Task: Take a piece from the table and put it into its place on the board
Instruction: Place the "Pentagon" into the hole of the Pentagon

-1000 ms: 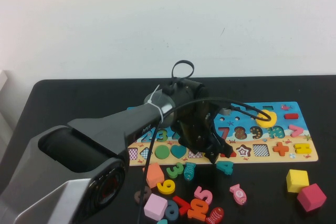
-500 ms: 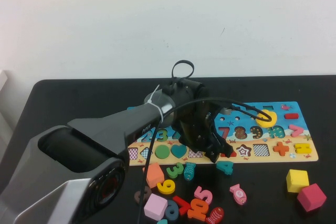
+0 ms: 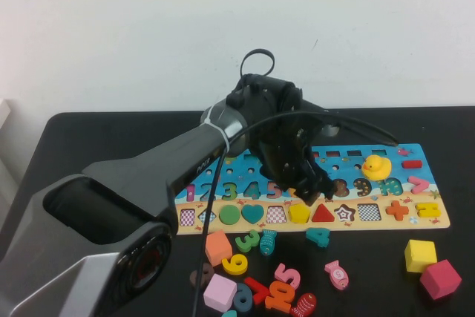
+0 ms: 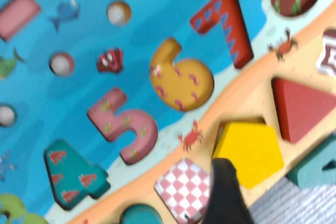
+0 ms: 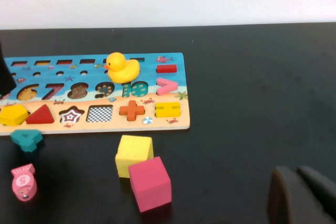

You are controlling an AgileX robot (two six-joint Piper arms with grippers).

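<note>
looks like the yellow piece (image 3: 299,213) lies askew over its slot on the board's (image 3: 427,222) tan strip, beside the red triangle (image 3: 323,214); left gripper (image 3: 310,191) hangs just above it holding nothing, can't tell how wide; right gripper (image 5: 302,195) is parked well above the table (image 5: 252,77), fingers look together, empty

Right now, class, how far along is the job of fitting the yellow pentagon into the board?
Not done yet: the yellow pentagon lies askew over its slot on the board, beside the red triangle. In hand: nothing; the left gripper hovers just above it. Left: fitting the pentagon down into its slot, then withdrawing that arm. The right gripper rests well above the table, right of the board.
</note>
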